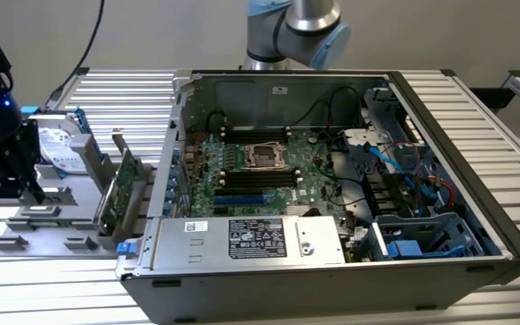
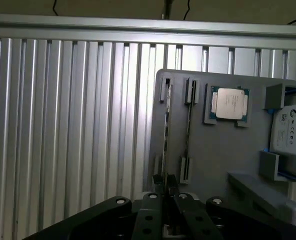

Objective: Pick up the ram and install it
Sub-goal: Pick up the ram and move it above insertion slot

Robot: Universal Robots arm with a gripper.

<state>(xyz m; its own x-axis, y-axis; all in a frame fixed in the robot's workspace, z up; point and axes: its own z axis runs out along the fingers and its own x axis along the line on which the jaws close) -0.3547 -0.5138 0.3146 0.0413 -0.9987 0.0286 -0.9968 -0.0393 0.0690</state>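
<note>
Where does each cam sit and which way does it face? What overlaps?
Exterior view: off the arm, raised, looking down into the open computer case; arm beyond it.
Wrist view: on the wrist, looking down at the grey tray with ram on edge; claw nearest the lens.
Shared: that tray and the hard drive.

Tabletop (image 1: 124,95): silver ribbed metal with long parallel grooves; bare strips show on all sides of the load.
Computer case (image 1: 332,301): dark, open, lying on its side directly on the tabletop; takes the middle and the exterior view's right.
Grey tray (image 1: 7,240): flat parts holder with moulded slots, sits directly on the tabletop at the exterior view's left, just beside the computer case.
Wrist view: grey tray (image 2: 218,165) flat on the grooved tabletop (image 2: 63,125).
</note>
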